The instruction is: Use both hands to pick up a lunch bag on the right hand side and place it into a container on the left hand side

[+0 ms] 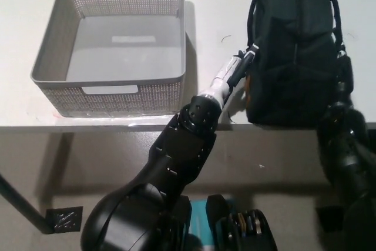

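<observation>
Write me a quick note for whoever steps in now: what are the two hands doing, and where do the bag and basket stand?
Left hand: pressed to the lunch bag's left side; grip unclear.
Right hand: against the bag's right side; grip unclear.
Lunch bag: upright on the table, right of the container.
Container: holds nothing.
Done: both hands flank the bag.
Left: lift it and set it in the container.

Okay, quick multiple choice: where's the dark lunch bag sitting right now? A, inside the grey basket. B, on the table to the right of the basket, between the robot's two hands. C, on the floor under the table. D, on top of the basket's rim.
B: the lunch bag stands on the table right of the empty basket, with the left hand at one side and the right hand at the other.
</observation>
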{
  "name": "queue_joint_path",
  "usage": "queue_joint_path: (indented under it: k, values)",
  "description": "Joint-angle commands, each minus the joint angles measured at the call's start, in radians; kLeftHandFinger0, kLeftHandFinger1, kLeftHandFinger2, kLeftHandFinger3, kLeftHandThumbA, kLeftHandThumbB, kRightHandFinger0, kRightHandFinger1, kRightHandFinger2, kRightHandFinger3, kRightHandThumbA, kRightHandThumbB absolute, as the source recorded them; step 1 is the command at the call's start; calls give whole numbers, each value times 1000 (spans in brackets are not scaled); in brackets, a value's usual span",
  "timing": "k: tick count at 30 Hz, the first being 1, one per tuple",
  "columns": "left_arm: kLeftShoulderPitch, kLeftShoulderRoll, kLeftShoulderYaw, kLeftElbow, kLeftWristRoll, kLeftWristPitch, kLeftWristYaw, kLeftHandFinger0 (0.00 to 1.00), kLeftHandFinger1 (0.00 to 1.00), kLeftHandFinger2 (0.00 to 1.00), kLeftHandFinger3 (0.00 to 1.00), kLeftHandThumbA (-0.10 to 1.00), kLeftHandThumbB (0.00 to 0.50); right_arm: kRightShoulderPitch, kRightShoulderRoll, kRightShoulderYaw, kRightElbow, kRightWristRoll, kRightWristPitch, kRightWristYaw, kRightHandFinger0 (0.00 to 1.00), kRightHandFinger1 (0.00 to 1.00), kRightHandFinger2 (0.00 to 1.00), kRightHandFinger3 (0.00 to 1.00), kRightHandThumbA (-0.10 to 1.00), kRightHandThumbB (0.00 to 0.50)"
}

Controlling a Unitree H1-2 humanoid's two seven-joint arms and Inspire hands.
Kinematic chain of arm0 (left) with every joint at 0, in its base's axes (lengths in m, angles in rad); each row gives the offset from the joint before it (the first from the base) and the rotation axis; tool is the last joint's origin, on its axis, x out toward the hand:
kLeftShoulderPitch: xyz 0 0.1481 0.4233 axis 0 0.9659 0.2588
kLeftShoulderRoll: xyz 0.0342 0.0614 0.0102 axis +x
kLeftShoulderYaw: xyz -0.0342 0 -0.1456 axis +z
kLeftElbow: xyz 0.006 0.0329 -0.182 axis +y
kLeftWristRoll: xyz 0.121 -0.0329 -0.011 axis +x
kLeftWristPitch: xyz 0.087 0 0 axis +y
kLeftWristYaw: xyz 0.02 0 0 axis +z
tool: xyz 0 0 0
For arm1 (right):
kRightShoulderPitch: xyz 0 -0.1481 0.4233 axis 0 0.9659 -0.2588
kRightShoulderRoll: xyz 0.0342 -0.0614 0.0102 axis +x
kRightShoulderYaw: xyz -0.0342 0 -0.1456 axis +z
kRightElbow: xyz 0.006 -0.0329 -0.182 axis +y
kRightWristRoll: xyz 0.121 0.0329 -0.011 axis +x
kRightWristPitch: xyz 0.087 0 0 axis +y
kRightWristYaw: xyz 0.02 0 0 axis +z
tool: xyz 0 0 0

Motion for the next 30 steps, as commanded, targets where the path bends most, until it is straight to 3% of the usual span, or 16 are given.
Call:
queue_joint_path:
  k: [1, 3, 4, 6, 7, 9, 12, 18, 25, 30]
  values:
    - [-27, -45, -36, 44, 23, 9, -35, 1000, 1000, 1000, 1000, 1000, 337, 48, 150, 67, -75, -48, 31, -12, 1000, 1000, 1000, 1000, 1000, 129]
    - [-42, -56, -23, 45, 1, 22, -62, 1000, 1000, 1000, 1000, 1000, 341, 70, 159, 120, -161, -91, 34, -9, 1000, 1000, 1000, 1000, 1000, 129]
    - [-49, -63, -8, 42, -23, 16, -94, 1000, 1000, 1000, 1000, 1000, 341, 89, 161, 144, -227, -99, 41, -23, 1000, 1000, 1000, 1000, 1000, 72]
    - [-60, -68, -12, 39, -25, 19, -119, 1000, 1000, 1000, 1000, 1000, 346, 113, 162, 162, -308, -96, 75, -51, 1000, 1000, 1000, 1000, 1000, 70]
    - [-68, -73, -6, 34, -34, 30, -131, 1000, 1000, 1000, 1000, 1000, 336, 130, 162, 173, -365, -100, 100, -83, 1000, 1000, 1000, 1000, 1000, 66]
    - [-85, -88, -5, 27, -51, -1, -179, 1000, 1000, 1000, 1000, 1000, 279, 183, 160, 190, -525, -115, 143, -156, 1000, 1000, 1000, 1000, 1000, 4]
    - [-110, -103, -11, 36, -53, -16, -204, 1000, 1000, 1000, 1000, 1000, 308, 215, 157, 199, -643, -129, 189, -222, 1000, 1000, 1000, 1000, 1000, 0]
    - [-150, -133, -24, 19, -54, -27, -238, 1000, 1000, 1000, 1000, 1000, 282, 269, 139, 206, -839, -162, 258, -305, 1000, 1000, 1000, 1000, 1000, 0]
    - [-199, -143, -21, -17, -69, 0, -255, 1000, 1000, 1000, 1000, 1000, 291, 262, 125, 206, -975, -189, 350, -384, 1000, 1000, 1000, 1000, 1000, 18]
    - [-232, -142, -19, -18, -76, 6, -265, 1000, 1000, 1000, 1000, 1000, 298, 240, 124, 198, -1006, -178, 346, -401, 1000, 1000, 1000, 1000, 1000, 0]
